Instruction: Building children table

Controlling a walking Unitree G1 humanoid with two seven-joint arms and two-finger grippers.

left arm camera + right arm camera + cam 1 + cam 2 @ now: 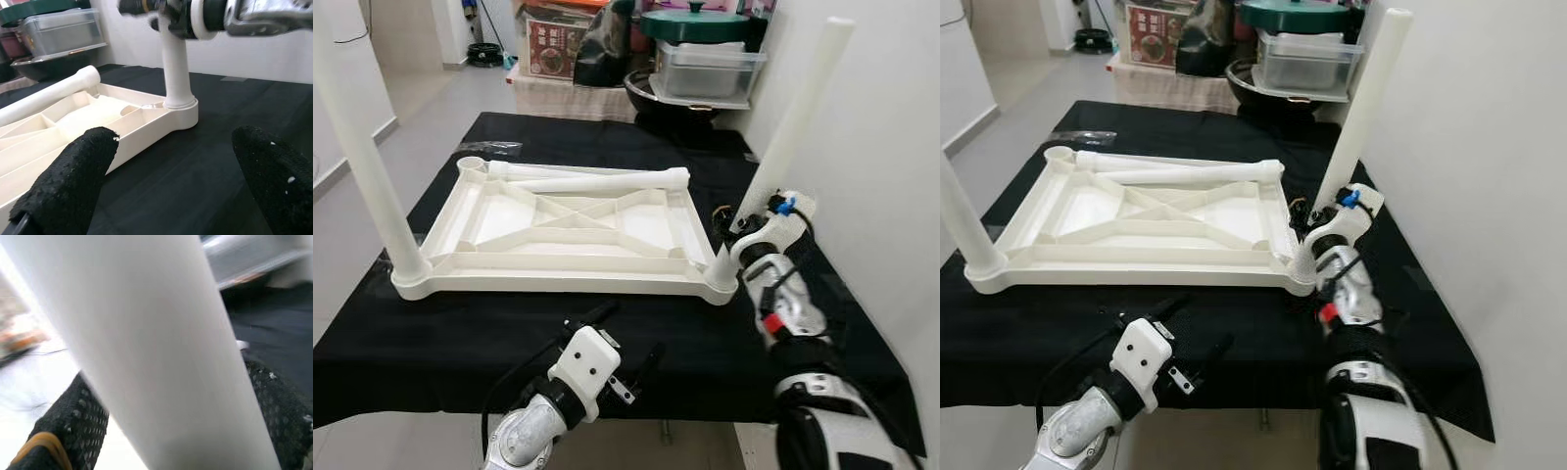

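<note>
While the white tabletop point(570, 230) lies upside down on the black cloth point(636, 338), the right gripper point(171, 396) clamps its fingers point(68, 423) around the leg point(790, 132) in the near right corner socket, its long axis leaning up towards the white wall point(881, 147). The left gripper point(176, 181) hovers with fingers spread, short of that socket. A loose leg point(592, 179) lies lengthwise along the far edge.

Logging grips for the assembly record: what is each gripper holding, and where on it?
Right gripper clamps the white plastic table leg low on its shaft, just above the socket. Left gripper holds nothing.
</note>
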